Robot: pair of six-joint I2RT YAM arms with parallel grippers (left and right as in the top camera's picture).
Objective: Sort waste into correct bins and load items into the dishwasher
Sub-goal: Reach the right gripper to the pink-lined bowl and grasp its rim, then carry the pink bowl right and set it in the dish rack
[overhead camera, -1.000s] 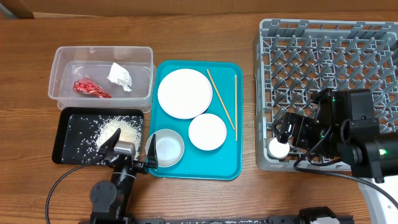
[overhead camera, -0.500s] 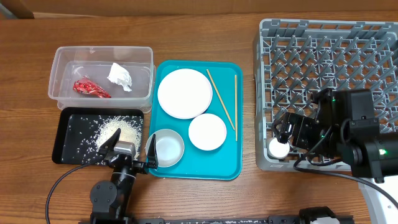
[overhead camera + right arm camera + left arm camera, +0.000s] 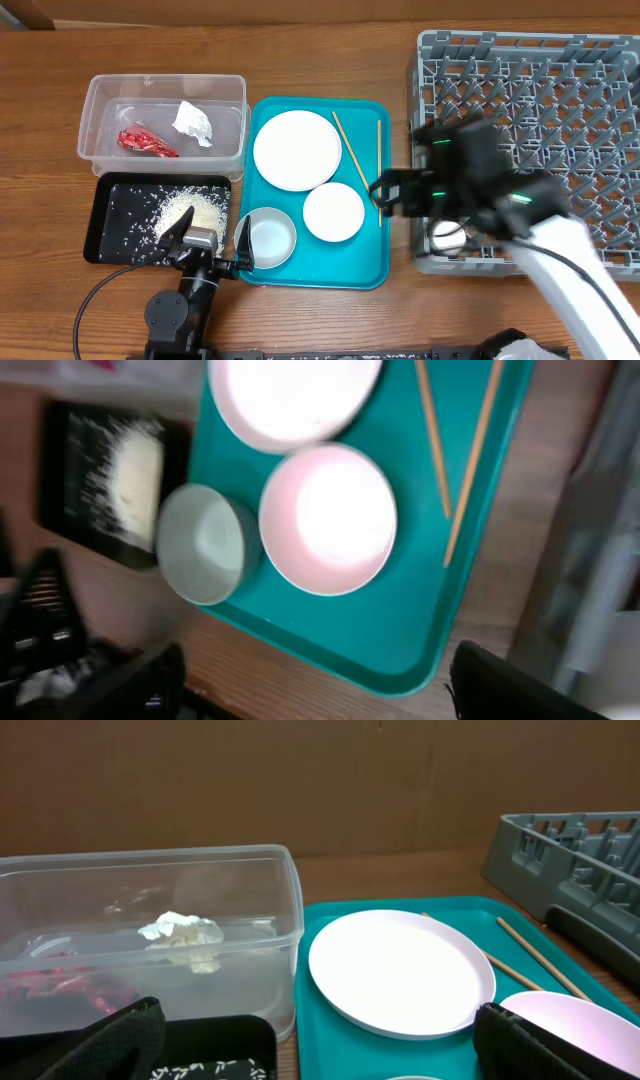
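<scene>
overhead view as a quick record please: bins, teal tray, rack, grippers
clear tub: red wrapper, white tissue
black tray: loose rice
teal tray: plate, pink bowl, pale bowl, two chopsticks
dish rack: small white dish at front left, partly hidden by arm
left gripper: open, empty, near black tray and pale bowl
right gripper: open, empty, above teal tray's right side

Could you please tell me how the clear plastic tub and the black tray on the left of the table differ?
The clear tub is see-through with tall walls; the black tray is opaque and shallow. The clear tub holds a red wrapper and a white tissue; the black tray holds loose rice. Both are rectangular and sit left of the teal tray.
</scene>
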